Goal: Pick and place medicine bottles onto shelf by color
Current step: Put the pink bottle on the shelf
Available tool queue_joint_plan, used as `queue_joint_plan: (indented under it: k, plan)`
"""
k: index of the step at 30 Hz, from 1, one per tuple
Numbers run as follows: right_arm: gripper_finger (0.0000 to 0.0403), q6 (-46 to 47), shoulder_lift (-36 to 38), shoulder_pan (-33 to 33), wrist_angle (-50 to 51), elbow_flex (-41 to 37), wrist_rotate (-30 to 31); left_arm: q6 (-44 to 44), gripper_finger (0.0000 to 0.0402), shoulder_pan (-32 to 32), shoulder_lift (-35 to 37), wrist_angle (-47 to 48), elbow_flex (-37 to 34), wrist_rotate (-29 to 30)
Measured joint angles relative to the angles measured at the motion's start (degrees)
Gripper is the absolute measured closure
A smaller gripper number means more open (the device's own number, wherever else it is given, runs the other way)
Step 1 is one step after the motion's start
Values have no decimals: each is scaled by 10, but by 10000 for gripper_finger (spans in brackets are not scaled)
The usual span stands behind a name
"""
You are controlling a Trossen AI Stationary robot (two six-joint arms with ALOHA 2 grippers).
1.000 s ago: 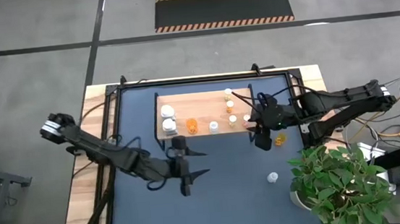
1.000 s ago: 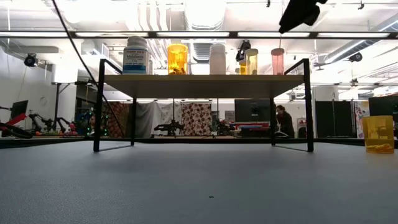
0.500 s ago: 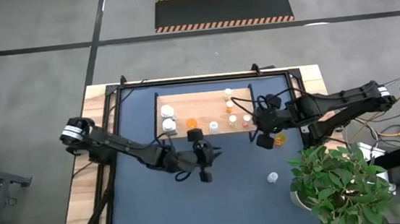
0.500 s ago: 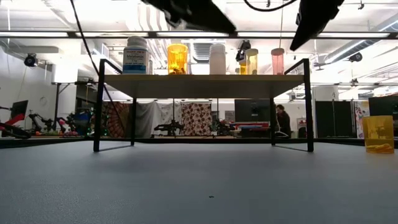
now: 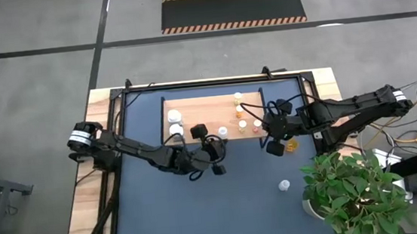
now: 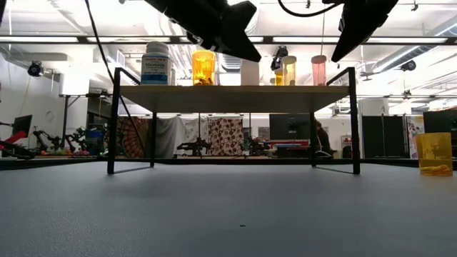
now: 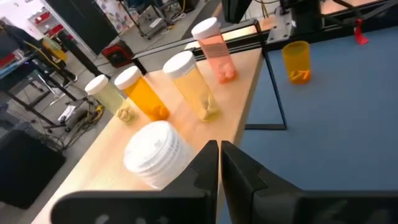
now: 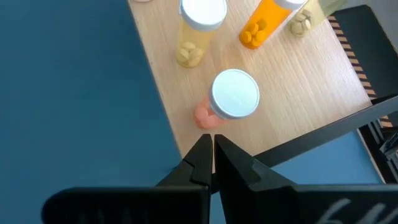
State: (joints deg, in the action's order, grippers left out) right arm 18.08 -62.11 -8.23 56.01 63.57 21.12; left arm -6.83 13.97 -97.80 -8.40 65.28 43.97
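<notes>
The shelf [image 5: 200,106] is a light-wood board in a black frame at the table's far middle, with several medicine bottles standing on it. Two white ones [image 5: 175,124] stand at its left, and amber, pale and pink ones [image 5: 240,111] toward its right. My left gripper [image 5: 218,152] is shut and holds nothing. It hangs at the shelf's near edge, close beside a white bottle [image 7: 155,152]. My right gripper [image 8: 211,142] is shut and holds nothing either. It hangs over the shelf's near right edge, just short of a pink white-capped bottle [image 8: 233,94].
An orange bottle [image 5: 292,145] stands on the blue tabletop right of the shelf, next to my right gripper. A small white bottle [image 5: 283,185] stands nearer the front. A green potted plant [image 5: 352,195] fills the near right corner. Bare tabletop lies in front of the shelf.
My left gripper has travelled toward the table's right and toward the shelf, sinking, and its fingers have shut on nothing. My right gripper has sunk a little at the shelf's right end and has shut too. No bottle has moved.
</notes>
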Motion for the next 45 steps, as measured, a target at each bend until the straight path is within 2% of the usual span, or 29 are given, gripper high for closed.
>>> queue_joint_plan:
  k: [17,30,34,45]
  plan:
    - [394,-7,0,0,-11,-3,1,1,401,-16,-4,-1,-6,0]
    - [394,-22,0,0,-49,-21,16,-36,402,48,52,-4,1,-2]
    - [394,-27,-3,0,-59,-21,43,-44,402,65,76,-1,0,-2]
    - [394,-24,-10,0,-58,-21,41,-60,402,77,83,-1,-2,-2]
